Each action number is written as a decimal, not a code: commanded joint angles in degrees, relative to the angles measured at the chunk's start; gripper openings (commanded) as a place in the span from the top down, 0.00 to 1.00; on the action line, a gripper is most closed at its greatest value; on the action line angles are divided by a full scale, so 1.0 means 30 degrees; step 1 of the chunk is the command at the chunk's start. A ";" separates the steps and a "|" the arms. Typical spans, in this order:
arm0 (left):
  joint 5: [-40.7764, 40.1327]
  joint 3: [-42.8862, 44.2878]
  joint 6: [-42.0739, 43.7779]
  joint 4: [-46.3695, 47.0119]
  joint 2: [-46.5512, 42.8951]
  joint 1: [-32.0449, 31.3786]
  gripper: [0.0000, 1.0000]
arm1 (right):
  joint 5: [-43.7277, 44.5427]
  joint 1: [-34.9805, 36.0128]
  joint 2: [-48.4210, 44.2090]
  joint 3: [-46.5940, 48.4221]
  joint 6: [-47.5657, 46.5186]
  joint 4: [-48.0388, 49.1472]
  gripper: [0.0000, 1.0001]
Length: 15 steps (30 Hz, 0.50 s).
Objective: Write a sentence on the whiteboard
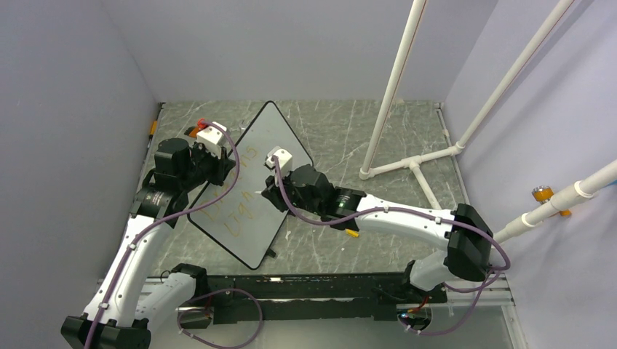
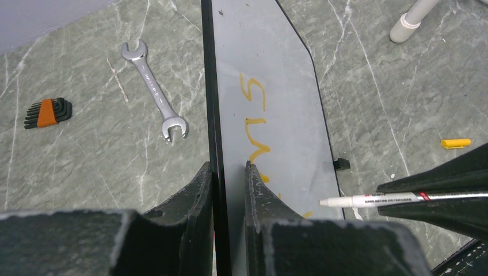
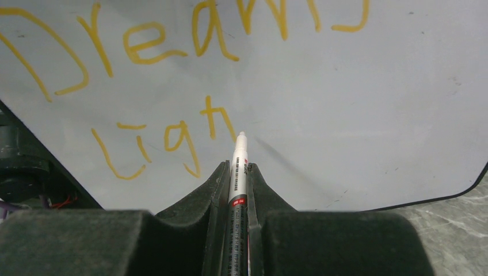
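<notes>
Pinches the marker (image 3: 238, 181) between the closed jaws of the right gripper (image 3: 236, 169), with the nib projecting forward, probably to keep strokes steady. Clamps the left gripper (image 2: 228, 172) tight on the black rim of the whiteboard (image 2: 276, 69), presumably to brace it, tilted up off the table (image 2: 86, 161), against nib pressure. Sets the nib at the last letter of "Ligh" in the sentence (image 3: 151, 56), on the second line below "Dreams", well placed for continuing the word; impossible to tell whether touching the surface.
</notes>
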 commanded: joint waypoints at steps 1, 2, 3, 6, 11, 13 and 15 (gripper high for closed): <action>0.0653 -0.0602 0.1429 -0.2725 0.0371 -0.0400 1.00 | 0.0030 -0.0454 -0.0595 0.0352 -0.0209 0.0466 1.00; 0.0649 -0.0620 0.1429 -0.2704 0.0359 -0.0400 1.00 | -0.0030 -0.0508 -0.0558 0.0443 -0.0229 0.0469 1.00; 0.0648 -0.0604 0.1448 -0.2719 0.0357 -0.0400 1.00 | -0.0133 -0.0559 -0.0491 0.0568 -0.0246 0.0470 1.00; 0.0645 -0.0630 0.1464 -0.2725 0.0385 -0.0396 1.00 | -0.0526 -0.0682 -0.0241 0.0915 -0.0274 0.0578 1.00; 0.0619 -0.0634 0.1453 -0.2697 0.0390 -0.0400 1.00 | -0.1005 -0.0725 0.0074 0.1335 -0.0270 0.0817 1.00; 0.0634 -0.0603 0.1467 -0.2740 0.0386 -0.0383 1.00 | -0.1116 -0.0711 0.0213 0.1494 -0.0250 0.0863 1.00; 0.0647 -0.0627 0.1481 -0.2711 0.0386 -0.0402 1.00 | -0.1232 -0.0727 0.0372 0.1641 -0.0244 0.0894 1.00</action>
